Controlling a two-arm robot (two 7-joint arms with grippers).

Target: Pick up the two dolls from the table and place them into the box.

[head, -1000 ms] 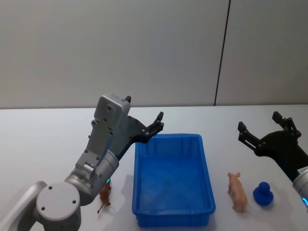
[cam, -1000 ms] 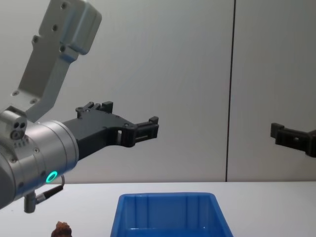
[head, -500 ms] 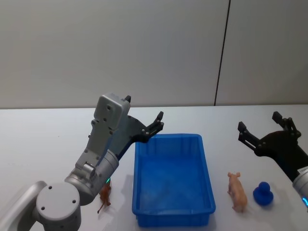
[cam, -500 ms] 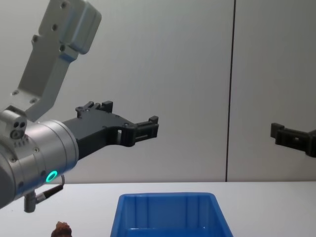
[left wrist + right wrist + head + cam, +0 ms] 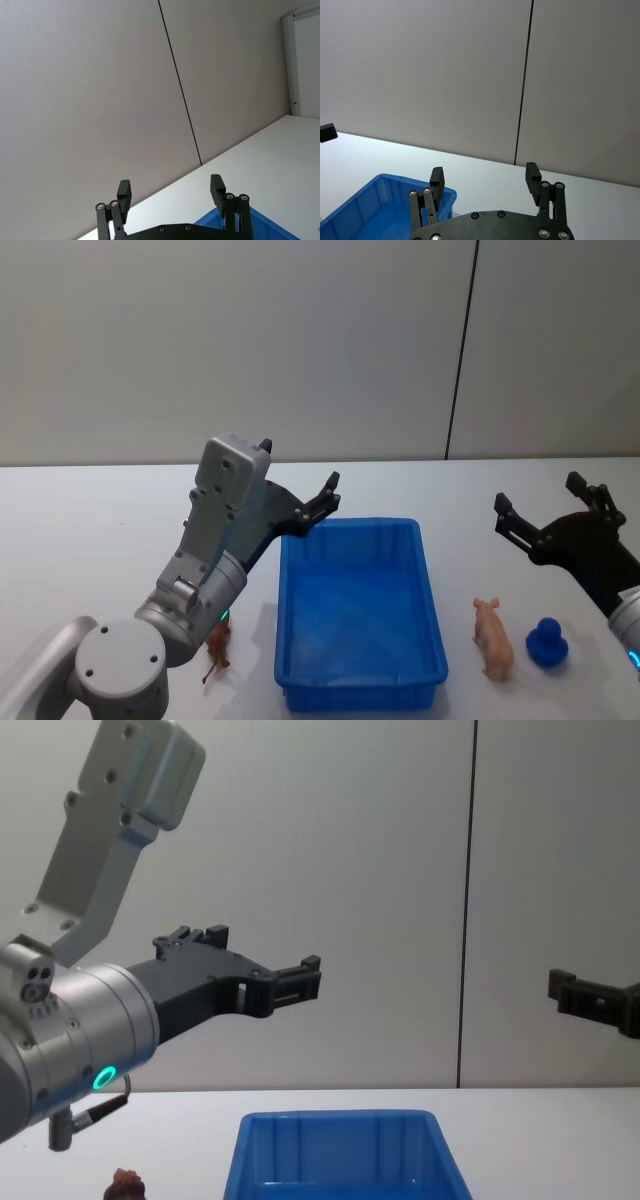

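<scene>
The box [image 5: 431, 620] is set on the table [image 5: 80, 540], low in the middle of the head view, with its long sides running from 12 to 6 o'clock. Its ribbed walls and floor are in plain sight. All three figures are found on the table, outside the box. A small brown doll [image 5: 217, 650] is stood at 8 o'clock of the box, just beside its left wall and partly hidden by the left arm [image 5: 190, 590]. A pink pig [image 5: 493, 638] is placed at 4 o'clock of the box, near the right wall but apart from it. A blue doll [image 5: 547, 643] is seen just beside the pig, at its 3 o'clock, without touching it.

The left gripper [image 5: 299, 466] is held in the air at 11 o'clock of the box, over its far left corner; from the chest it is seen well above the rim. Its fingers are spread wide, and only a gap is seen between them. The right gripper [image 5: 537, 492] is held at 2 o'clock of the box, raised off the table, beyond the pig and the blue doll. Its fingers are likewise spread wide around a bare gap. Both grippers are pointed forward and slanted inward, at the grey wall [image 5: 300, 340].
</scene>
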